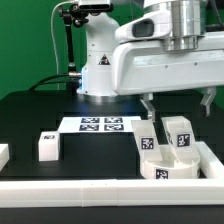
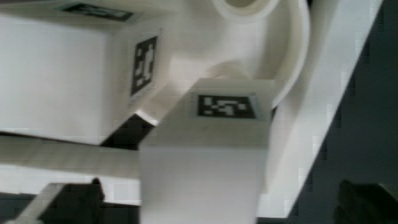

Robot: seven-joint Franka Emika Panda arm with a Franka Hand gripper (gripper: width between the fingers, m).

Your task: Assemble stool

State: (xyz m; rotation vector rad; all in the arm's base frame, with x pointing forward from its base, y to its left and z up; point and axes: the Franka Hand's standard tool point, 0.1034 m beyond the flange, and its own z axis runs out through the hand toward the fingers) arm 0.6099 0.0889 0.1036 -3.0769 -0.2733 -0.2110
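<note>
The stool's parts are white with black-and-white tags. The round seat (image 1: 168, 168) lies at the front of the exterior view's right, in a corner of the rails. Two legs (image 1: 147, 136) (image 1: 179, 133) stand up from it. A third leg (image 1: 47, 146) stands alone toward that view's left. My gripper (image 1: 177, 102) hangs open just above the right-hand leg. In the wrist view that leg (image 2: 205, 150) sits between my dark fingertips (image 2: 71, 205), untouched, with the seat's rim (image 2: 270, 45) and another leg (image 2: 71, 85) beyond it. My gripper (image 2: 214, 205) holds nothing.
The marker board (image 1: 100, 124) lies flat in front of the arm's base (image 1: 98, 75). Long white rails run along the front (image 1: 100, 190) and the exterior view's right (image 1: 208, 155). Another white piece (image 1: 3, 153) pokes in at the left edge.
</note>
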